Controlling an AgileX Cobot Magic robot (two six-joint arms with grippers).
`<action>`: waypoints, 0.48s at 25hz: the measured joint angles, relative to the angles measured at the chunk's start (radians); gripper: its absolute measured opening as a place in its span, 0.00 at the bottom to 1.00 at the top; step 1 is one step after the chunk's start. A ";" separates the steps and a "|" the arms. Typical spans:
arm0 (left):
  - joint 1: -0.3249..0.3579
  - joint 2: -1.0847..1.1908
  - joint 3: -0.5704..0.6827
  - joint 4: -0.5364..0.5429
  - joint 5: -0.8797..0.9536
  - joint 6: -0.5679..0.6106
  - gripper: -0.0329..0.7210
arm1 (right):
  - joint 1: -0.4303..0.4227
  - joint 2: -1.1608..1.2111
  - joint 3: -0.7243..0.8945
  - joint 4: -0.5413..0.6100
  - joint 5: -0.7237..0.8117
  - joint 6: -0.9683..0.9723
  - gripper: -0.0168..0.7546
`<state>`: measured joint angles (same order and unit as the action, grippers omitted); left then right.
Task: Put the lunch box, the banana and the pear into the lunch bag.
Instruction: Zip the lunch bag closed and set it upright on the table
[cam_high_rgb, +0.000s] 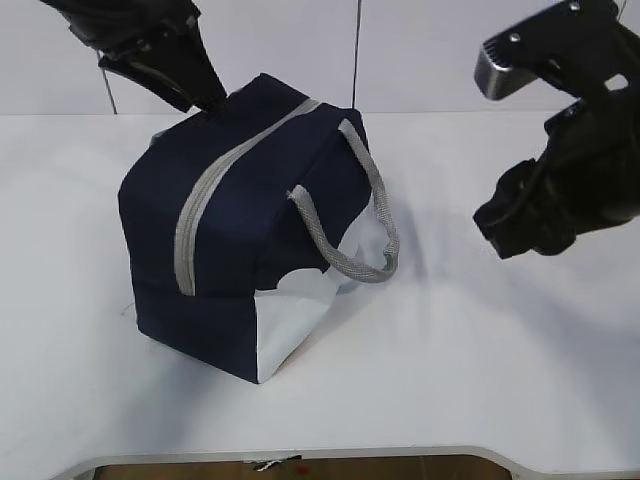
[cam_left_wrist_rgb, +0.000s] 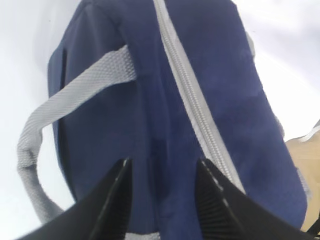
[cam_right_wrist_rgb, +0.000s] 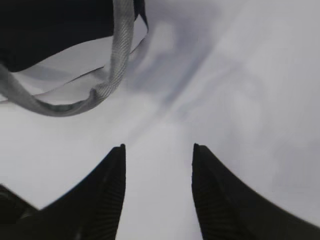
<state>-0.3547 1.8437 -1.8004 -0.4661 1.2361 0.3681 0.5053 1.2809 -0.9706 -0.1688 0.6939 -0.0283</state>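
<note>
Left wrist view: lunch bag (cam_left_wrist_rgb: 165, 125) under claw (cam_left_wrist_rgb: 162, 180)

Both arms raised, left pincer (cam_left_wrist_rgb: 162, 175) and right pincer (cam_right_wrist_rgb: 157, 160) parted (nothing held).

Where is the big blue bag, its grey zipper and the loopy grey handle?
Boxy navy fabric lunch bag (cam_high_rgb: 300, 165): exterior view, side panel.
Grey zipper (cam_left_wrist_rgb: 187, 95): left wrist view, mid-strip.
Grey webbing handle (cam_right_wrist_rgb: 119, 55): right wrist view, hanging strap.

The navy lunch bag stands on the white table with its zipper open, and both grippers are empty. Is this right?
One thing is wrong: the zipper of the lunch bag is closed, as the left wrist view shows. The bag does stand on the white table, and both grippers are empty.
</note>
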 joint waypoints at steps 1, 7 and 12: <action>0.000 -0.003 0.000 0.004 0.000 0.000 0.46 | 0.000 0.000 0.000 0.028 0.027 -0.002 0.50; 0.000 -0.020 0.000 0.030 0.001 -0.004 0.46 | 0.000 0.000 0.000 0.175 0.159 -0.072 0.50; 0.000 -0.020 0.000 0.037 0.001 -0.006 0.46 | 0.000 0.000 0.000 0.260 0.199 -0.096 0.50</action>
<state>-0.3547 1.8242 -1.8004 -0.4292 1.2368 0.3621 0.5053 1.2809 -0.9706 0.0916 0.8930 -0.1240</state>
